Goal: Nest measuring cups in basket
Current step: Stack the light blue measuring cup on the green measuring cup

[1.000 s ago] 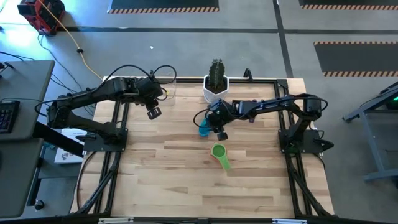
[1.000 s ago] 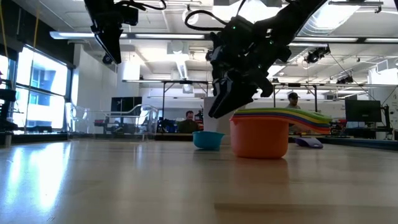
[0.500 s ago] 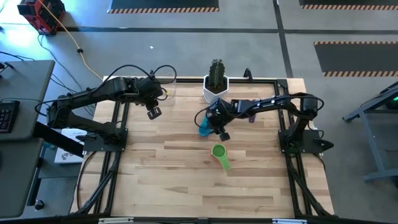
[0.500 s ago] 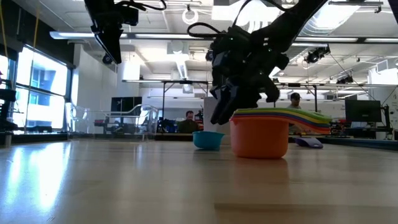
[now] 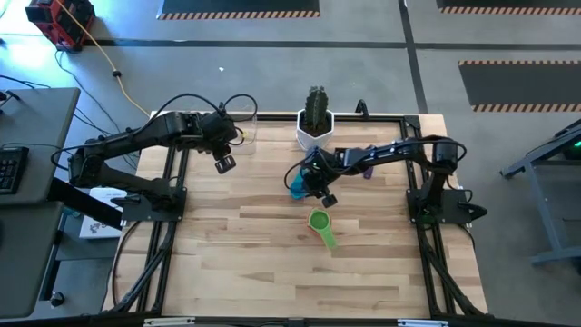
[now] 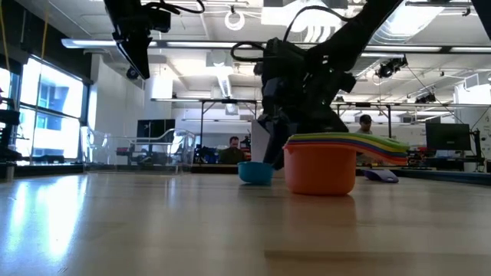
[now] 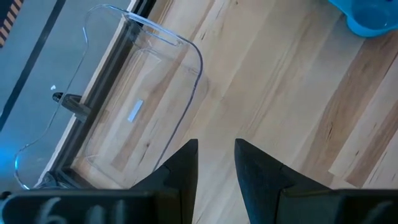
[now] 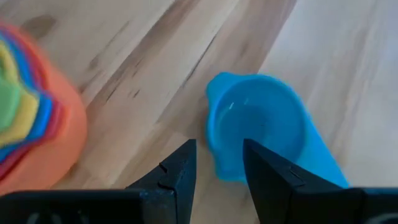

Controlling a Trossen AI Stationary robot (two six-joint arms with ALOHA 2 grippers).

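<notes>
From above we see the right gripper low over the light blue measuring cup, just in front of the white cactus pot. The nested cup stack, green on top, sits nearer us on the table. The left gripper hangs near the clear basket at the far left edge.

At table height we catch the blue cup beside the orange-bottomed stack, right gripper above it.

Left wrist: fingers slightly apart, empty, the basket beyond them.

Right wrist: fingers apart, straddling the blue cup's rim, not clamped.
</notes>
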